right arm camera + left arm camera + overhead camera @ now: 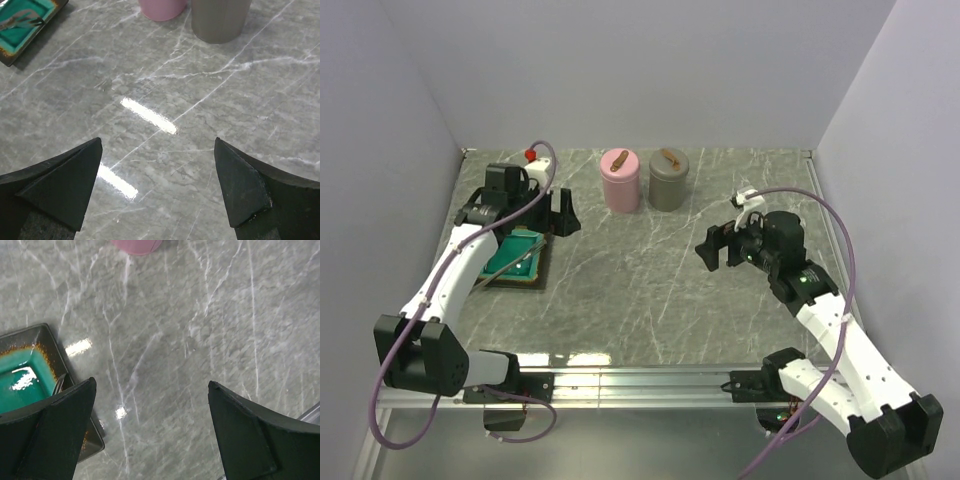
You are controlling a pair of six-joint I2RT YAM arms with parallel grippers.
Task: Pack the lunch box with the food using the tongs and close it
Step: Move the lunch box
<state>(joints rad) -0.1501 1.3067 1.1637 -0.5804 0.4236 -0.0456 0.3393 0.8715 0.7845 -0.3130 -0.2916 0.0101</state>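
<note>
Both end effectors stand wide apart, holding nothing. The left end effector (151,385) hangs over the tray's (55,352) right rim near the worktop's (650,290) left edge. The right end effector (158,142) hangs above the right side. The tongs (20,22) lie in the tray; no food shows. They look thin, stiff and probably slippery, so pinch across both arms mid-length. The rim crowds that approach. A pink canister (620,180) and a grey canister (668,178) stand at the far edge, with open room mid-worktop.

Teal tray (520,258) half under the left arm (455,275); tongs (22,20) a small blur on it in right wrist view
</note>
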